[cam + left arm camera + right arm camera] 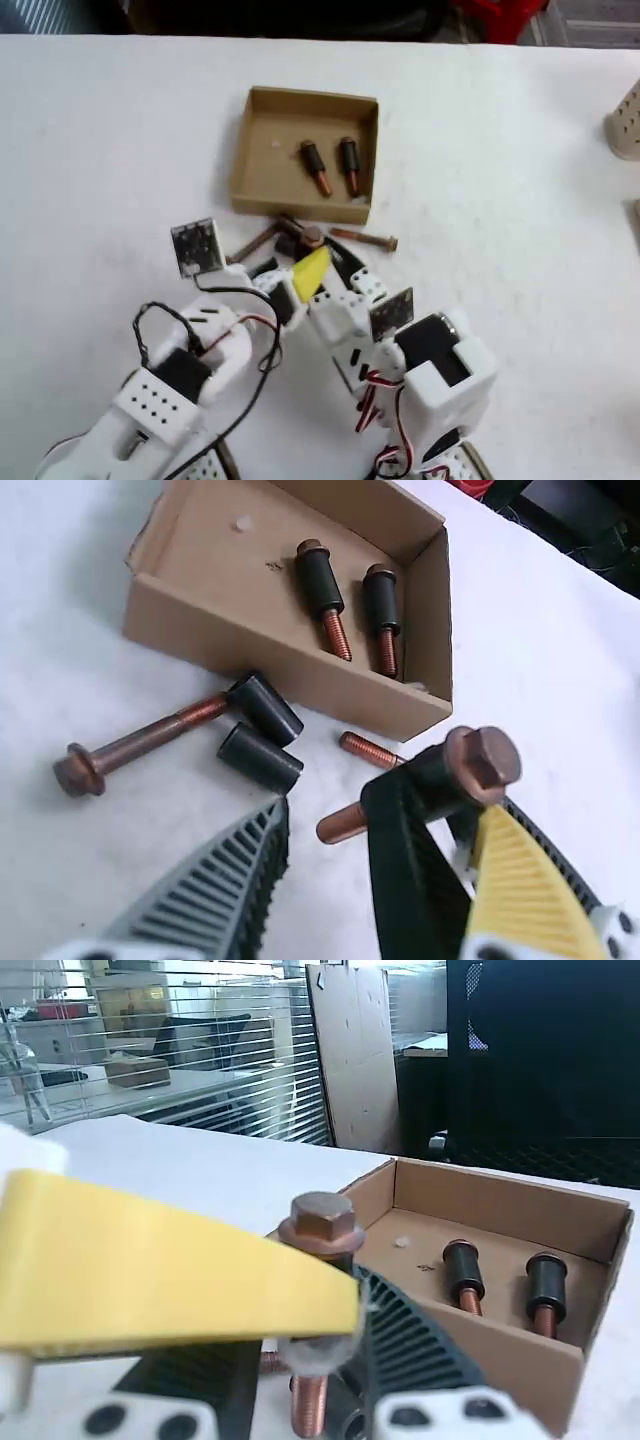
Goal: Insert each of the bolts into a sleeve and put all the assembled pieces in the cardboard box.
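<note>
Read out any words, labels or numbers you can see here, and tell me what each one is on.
No text can be read.
The cardboard box is blank.
The bolts and sleeves, including the bolt in the right gripper, show no markings.
Any print on the grey plates on the arms is too small to read.

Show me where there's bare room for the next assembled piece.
Free: the left half of the cardboard box, beside two assembled pieces; the table either side of the box. Crowded: along its near wall, with loose bolts, sleeves, left gripper and right gripper.
</note>
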Controlling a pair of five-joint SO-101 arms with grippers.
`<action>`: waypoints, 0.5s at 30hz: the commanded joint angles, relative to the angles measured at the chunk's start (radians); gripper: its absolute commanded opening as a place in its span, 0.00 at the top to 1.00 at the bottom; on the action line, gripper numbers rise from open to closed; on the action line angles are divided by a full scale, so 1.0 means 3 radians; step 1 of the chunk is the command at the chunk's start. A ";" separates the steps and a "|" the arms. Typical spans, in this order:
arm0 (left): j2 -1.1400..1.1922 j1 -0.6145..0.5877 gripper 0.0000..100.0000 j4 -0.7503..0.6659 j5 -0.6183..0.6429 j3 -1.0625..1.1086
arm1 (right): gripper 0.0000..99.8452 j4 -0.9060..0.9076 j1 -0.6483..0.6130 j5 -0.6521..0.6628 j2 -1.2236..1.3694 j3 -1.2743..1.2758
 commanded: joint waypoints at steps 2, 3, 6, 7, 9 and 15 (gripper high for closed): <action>-0.0274 0.0033 0.69 -0.0159 0.0194 -0.0082 | 0.98 -0.0079 0.0028 -0.0026 -0.0136 0.0010; -0.0391 0.0033 0.70 -0.0210 0.0210 -0.0082 | 0.98 -0.0079 0.0028 -0.0026 -0.0136 0.0010; -0.0790 0.0033 0.70 -0.0245 0.0225 -0.0077 | 0.98 -0.0079 0.0028 -0.0026 -0.0136 0.0010; -0.0923 0.0033 0.70 -0.0245 0.0225 -0.0077 | 0.98 -0.0079 0.0028 -0.0026 -0.0136 0.0010; -0.1194 0.0033 0.70 -0.0220 0.0225 -0.0077 | 0.98 -0.0079 0.0028 -0.0026 -0.0136 0.0010; -0.1798 0.0033 0.71 0.0128 0.0205 -0.0077 | 0.98 -0.0079 0.0033 -0.0026 -0.0136 0.0010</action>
